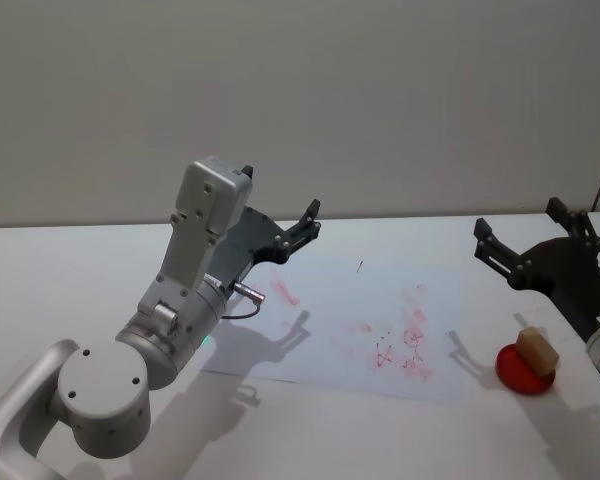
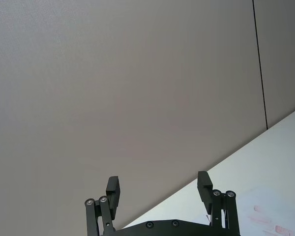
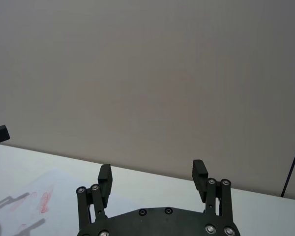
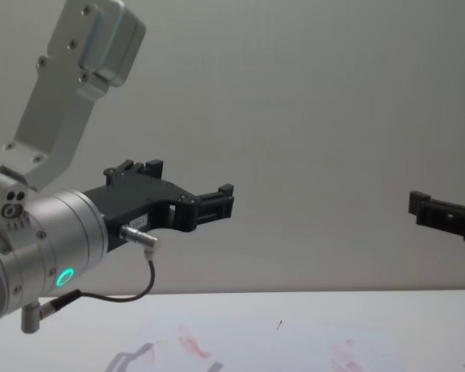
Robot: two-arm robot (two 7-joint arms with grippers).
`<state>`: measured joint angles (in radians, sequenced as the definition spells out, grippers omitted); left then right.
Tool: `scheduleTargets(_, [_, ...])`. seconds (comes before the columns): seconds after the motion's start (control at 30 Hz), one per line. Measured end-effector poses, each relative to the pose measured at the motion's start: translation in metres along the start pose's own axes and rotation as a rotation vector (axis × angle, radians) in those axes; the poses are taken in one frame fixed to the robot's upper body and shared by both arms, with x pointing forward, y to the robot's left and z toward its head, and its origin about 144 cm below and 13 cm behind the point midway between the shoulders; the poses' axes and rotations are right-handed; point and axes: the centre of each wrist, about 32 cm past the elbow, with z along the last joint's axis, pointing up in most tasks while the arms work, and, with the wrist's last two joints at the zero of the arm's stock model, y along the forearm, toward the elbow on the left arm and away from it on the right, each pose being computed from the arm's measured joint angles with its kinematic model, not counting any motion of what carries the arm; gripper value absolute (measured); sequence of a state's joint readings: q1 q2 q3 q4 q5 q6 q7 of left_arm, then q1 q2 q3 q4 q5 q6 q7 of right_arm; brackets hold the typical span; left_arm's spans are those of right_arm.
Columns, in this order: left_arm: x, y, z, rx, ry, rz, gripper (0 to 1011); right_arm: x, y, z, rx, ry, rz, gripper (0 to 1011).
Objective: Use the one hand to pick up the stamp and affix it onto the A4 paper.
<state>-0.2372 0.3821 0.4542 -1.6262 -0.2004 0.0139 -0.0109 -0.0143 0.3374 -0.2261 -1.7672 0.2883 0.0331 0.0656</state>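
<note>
1. Two black two-finger grippers hang raised above the white tabletop [image 1: 100, 270], both pointing out toward the grey wall [image 1: 280, 100] rather than down. The right gripper [image 1: 516, 222] has its fingers spread wide with nothing between them. The left gripper [image 1: 310, 220] is likewise wide open and empty.
2. We locate the small light-tan, wood-like stamp [image 1: 536, 350] below the right gripper and back toward its wrist, on the side nearer the robot's body. It rests on a red round pad [image 1: 520, 378].
3. The flat white A4 paper [image 1: 360, 290], marked with faint red smudges, lies below and to the left of the right gripper. Its far left corner is beneath the left gripper. The pad sits near the paper's edge but apart from it.
4. We judge the step in hand to be the reach for the stamp, with the descent not yet begun. The right gripper is the better placed, and we see no call for the left.
5. Recommended approach:
   - Pitch the right gripper's fingers downward first.
   - Draw it back until the block is centred in the gap, then lower it.
   - Close on two opposite faces of the block, above the pad, so the fingers stay out of the red surface.
6. Once the stamp is gripped, lift it straight up and hold it upright. Carry it left to a bare patch of paper and press it down flat.
7. Risk noted: the block is narrow, so an off-centre closure could tip it or drag the pad.
</note>
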Motion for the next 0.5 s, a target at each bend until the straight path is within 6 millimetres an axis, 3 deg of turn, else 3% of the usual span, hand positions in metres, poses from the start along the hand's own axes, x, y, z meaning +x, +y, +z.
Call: scheduleTargets(0.5, [0.0000,0.0000,0.0000,0.000,0.000,0.000,1001,0.0037,-0.0026,-0.0009,-0.006,-0.001,-0.001,1001])
